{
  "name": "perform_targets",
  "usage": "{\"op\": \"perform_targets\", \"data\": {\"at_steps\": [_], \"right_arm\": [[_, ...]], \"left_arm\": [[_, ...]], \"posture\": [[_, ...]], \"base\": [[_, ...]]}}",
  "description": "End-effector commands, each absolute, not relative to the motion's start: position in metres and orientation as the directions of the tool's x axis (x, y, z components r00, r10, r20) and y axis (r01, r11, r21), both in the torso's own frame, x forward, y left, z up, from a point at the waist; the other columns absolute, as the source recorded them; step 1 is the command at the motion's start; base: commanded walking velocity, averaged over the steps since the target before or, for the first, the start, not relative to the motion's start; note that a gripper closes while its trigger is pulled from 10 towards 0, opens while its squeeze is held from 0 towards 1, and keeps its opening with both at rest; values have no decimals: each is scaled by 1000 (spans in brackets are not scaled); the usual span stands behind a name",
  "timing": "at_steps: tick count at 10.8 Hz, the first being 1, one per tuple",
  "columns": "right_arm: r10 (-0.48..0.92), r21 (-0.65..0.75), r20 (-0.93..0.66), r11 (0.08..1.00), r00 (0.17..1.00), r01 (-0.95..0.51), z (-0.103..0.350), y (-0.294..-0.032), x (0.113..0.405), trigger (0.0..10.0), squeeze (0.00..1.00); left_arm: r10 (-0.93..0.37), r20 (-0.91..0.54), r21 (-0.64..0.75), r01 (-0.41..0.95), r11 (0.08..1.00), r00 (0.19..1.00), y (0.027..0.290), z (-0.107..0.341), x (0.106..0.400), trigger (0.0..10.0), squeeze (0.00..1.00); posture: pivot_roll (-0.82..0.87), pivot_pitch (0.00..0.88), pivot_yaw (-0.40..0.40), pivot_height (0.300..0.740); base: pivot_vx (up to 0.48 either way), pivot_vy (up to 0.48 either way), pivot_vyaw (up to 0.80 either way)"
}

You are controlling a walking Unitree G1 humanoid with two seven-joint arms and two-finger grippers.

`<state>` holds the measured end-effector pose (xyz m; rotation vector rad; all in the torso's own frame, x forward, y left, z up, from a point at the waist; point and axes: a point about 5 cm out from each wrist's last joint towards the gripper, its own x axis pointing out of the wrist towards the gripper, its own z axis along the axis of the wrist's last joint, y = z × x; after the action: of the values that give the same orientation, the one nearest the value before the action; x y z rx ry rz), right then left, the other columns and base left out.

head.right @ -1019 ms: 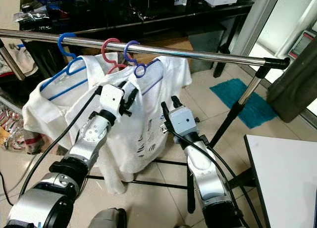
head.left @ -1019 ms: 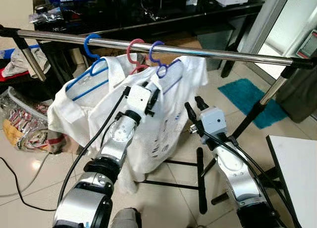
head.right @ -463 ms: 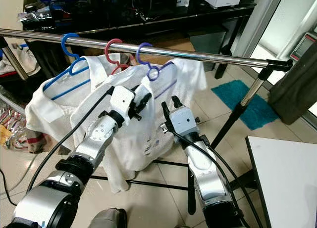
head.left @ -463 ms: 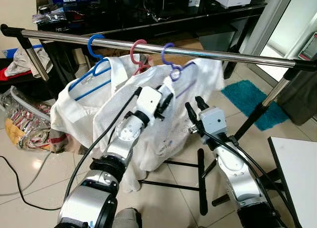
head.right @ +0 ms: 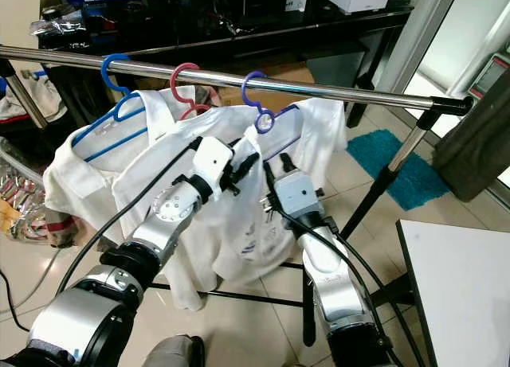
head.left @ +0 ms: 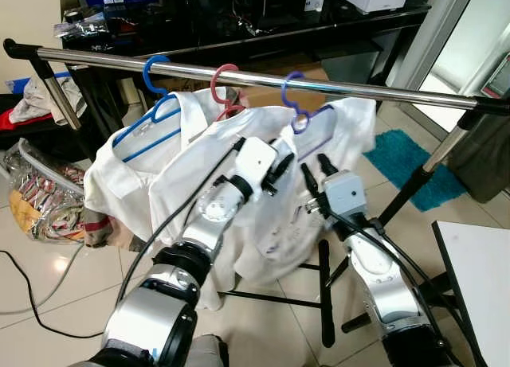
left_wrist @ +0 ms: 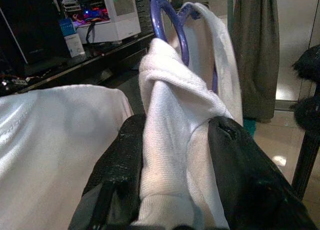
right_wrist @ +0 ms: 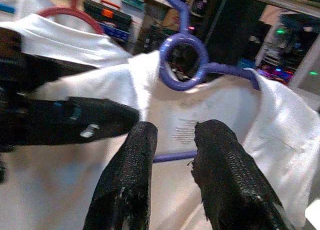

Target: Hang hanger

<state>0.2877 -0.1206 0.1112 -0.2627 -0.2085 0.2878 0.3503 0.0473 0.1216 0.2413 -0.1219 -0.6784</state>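
Three plastic hangers [head.left: 225, 84] on one rail [head.left: 382, 91]; left pincer [left_wrist: 175, 155] clamping white shirt [head.left: 239, 128], right pincer [right_wrist: 170, 155] parted, empty.

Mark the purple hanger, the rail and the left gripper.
purple hanger [head.right: 264, 122]: right eye view, on the ring below its hook.
rail [head.left: 382, 90]: left eye view, on the bare metal bar.
left gripper [left_wrist: 175, 160]: left wrist view, between its fingertips, where white cloth is pinched.

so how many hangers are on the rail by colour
blue hanger: 1
pink hanger: 1
purple hanger: 1
total: 3, all hooked on the rail, with the left hand shut on the white shirt of the purple hanger
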Motion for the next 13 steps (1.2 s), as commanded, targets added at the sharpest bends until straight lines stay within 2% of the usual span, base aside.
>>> {"op": "perform_targets", "data": {"at_steps": [1, 2, 3, 4, 5, 8, 9, 13], "right_arm": [[251, -282, 162, 939, 954, -198, 113, -134, 292, 10000, 0], [260, -291, 159, 934, 952, -206, 115, -141, 292, 9216, 0], [266, -311, 170, 928, 949, -205, 119, -150, 291, 4078, 0], [258, -317, 172, 928, 951, -194, 121, -155, 291, 3176, 0], [230, -313, 185, 935, 955, -164, 127, -167, 295, 10000, 0], [222, -301, 201, 941, 954, -156, 132, -171, 297, 10000, 0], [226, -294, 204, 942, 953, -161, 132, -168, 297, 10000, 0], [229, -281, 201, 945, 952, -168, 130, -165, 297, 10000, 0]], "left_arm": [[-655, 1, 288, 627, 724, 756, 41, 120, 350, 10000, 0], [-639, 7, 294, 609, 737, 769, 44, 121, 351, 10000, 0], [-626, 22, 295, 593, 749, 780, 46, 122, 352, 10000, 0], [-630, 28, 291, 596, 748, 776, 46, 123, 352, 10000, 0], [-671, 47, 278, 636, 720, 740, 41, 124, 349, 10000, 1000], [-695, 74, 321, 643, 696, 715, 36, 127, 345, 10000, 1000], [-677, 117, 316, 619, 719, 727, 39, 130, 346, 10000, 0], [-601, 242, 339, 514, 788, 762, 61, 129, 335, 10000, 0]], "posture": [[162, 28, 10, 740], [161, 28, 10, 740], [163, 27, 8, 740], [165, 26, 6, 740], [167, 25, 3, 740], [167, 25, 3, 740], [162, 22, 1, 740], [172, 19, 2, 740]], "base": [[0, 0, 0], [0, 0, 0], [0, 0, 0], [0, 0, 0], [0, 0, 0], [0, 0, 0], [0, 0, 0], [0, 0, 0]]}}
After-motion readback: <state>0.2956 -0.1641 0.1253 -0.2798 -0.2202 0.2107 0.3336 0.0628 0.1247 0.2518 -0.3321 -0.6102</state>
